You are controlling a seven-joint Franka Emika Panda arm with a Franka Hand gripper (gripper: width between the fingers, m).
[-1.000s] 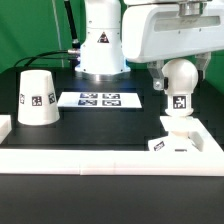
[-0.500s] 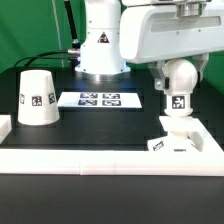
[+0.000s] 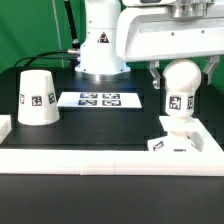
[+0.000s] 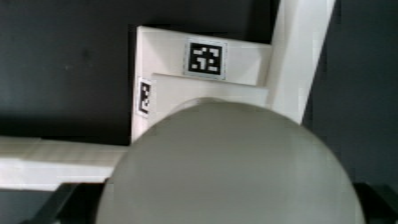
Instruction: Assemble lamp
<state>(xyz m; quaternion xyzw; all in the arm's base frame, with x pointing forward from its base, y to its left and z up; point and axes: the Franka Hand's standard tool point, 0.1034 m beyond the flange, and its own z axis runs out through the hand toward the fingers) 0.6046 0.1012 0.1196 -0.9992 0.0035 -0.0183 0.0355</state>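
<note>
Three lamp parts show over the black counter (image 3: 110,125). Nearest, at the exterior view's right, the flat base (image 3: 195,140) lies just behind a white rail (image 3: 90,160). Upright over it, the bulb (image 3: 180,88) is clamped between the fingers (image 3: 156,80). Farther back at the left stands the shade (image 3: 37,97), beside the marker board (image 3: 98,99).

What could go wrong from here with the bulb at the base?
1. The gripper holds the bulb by its round head; that curved grip could slip or let it tilt.
2. Its lower end meets the base, but whether it is seated is unclear; a tilted entry could jam.
3. Nothing visibly clamps the base, so twisting might drag it.
</note>
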